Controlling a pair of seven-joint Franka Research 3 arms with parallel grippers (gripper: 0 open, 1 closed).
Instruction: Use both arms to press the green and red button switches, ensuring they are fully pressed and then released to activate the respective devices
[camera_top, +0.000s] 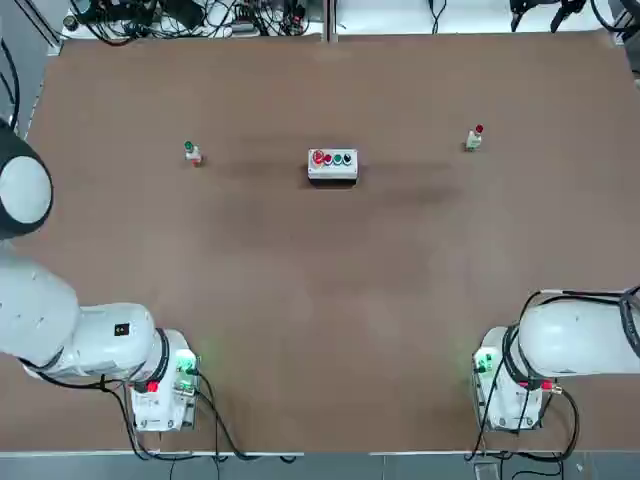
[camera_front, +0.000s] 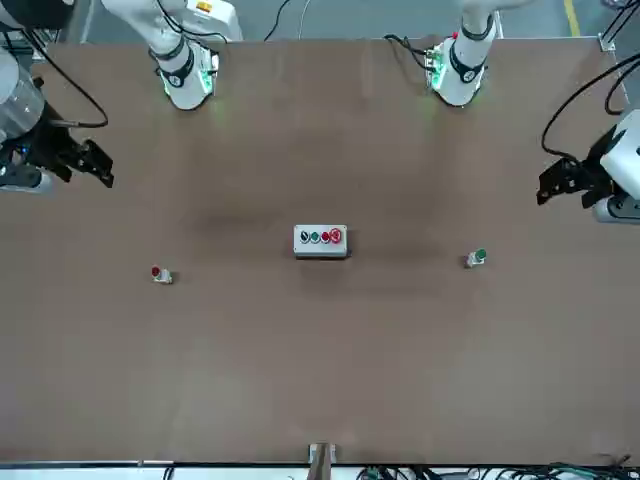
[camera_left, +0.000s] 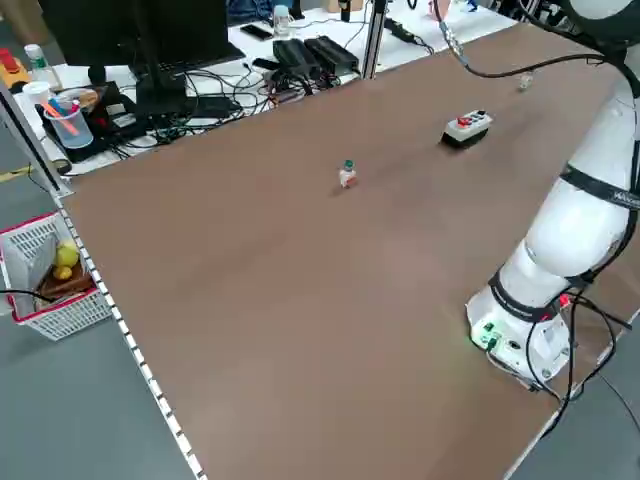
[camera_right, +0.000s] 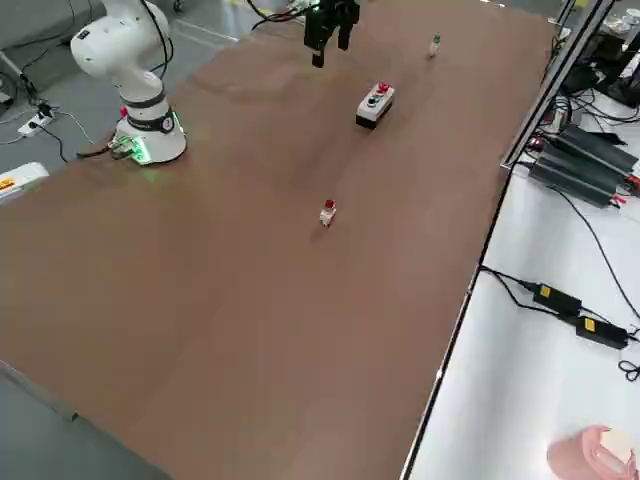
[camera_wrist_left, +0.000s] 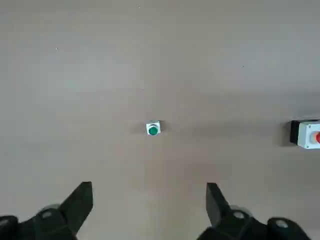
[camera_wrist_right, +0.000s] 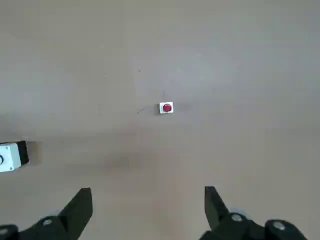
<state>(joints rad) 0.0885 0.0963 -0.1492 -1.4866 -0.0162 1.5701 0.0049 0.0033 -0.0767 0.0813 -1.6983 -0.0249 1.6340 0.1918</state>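
Two switches flank the button box (camera_top: 332, 166) on the table (camera_top: 320, 300): green (camera_top: 193, 153) to its left, red (camera_top: 475, 138) to its right. Left gripper (camera_wrist_left: 149, 207) and right gripper (camera_wrist_right: 148, 210) hang above the table, fingers apart, each on its own side of the box.

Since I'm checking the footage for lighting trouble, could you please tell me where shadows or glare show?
Front view: faint shadow beside the button box; left wrist view: soft shadows flanking the green switch, pale sheen on the tabletop; right wrist view: similar sheen.
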